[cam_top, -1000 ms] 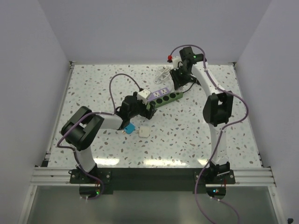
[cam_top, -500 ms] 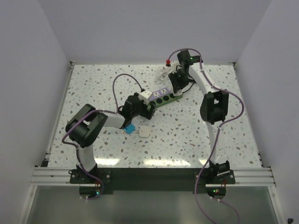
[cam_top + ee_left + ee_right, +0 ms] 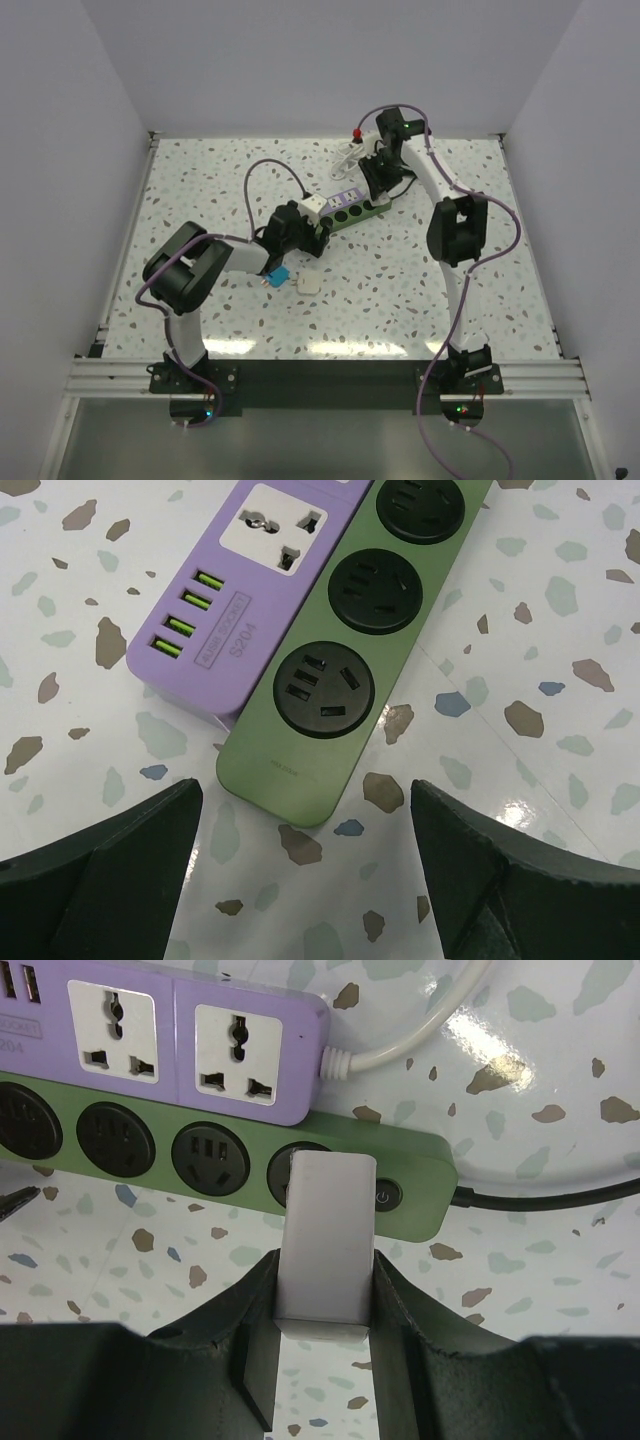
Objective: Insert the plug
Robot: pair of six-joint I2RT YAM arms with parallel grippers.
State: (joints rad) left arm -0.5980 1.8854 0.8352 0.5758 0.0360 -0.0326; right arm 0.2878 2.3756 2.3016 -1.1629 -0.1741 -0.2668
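Note:
A green power strip [image 3: 357, 211] lies beside a purple power strip [image 3: 340, 197] at the table's back middle. My right gripper [image 3: 325, 1290] is shut on a white plug block [image 3: 325, 1235], held over the green strip's socket [image 3: 300, 1165] nearest its power button [image 3: 388, 1196]; its prongs are hidden. In the top view the right gripper [image 3: 378, 178] stands over that strip's far end. My left gripper [image 3: 305, 850] is open and empty, just short of the green strip's near end [image 3: 320, 720]; in the top view it [image 3: 315, 233] sits at that end.
A blue plug [image 3: 278, 275] and a white adapter [image 3: 308, 284] lie on the table near the left arm. A white cable [image 3: 348, 158] coils at the back, and a red-tipped cable connector sits on the right arm's wrist. A black cord [image 3: 550, 1198] leaves the green strip.
The right gripper with the white plug has shifted slightly left and down toward the green strip's far end. The left arm's elbow moved a little right; its gripper stayed by the strip's near end.

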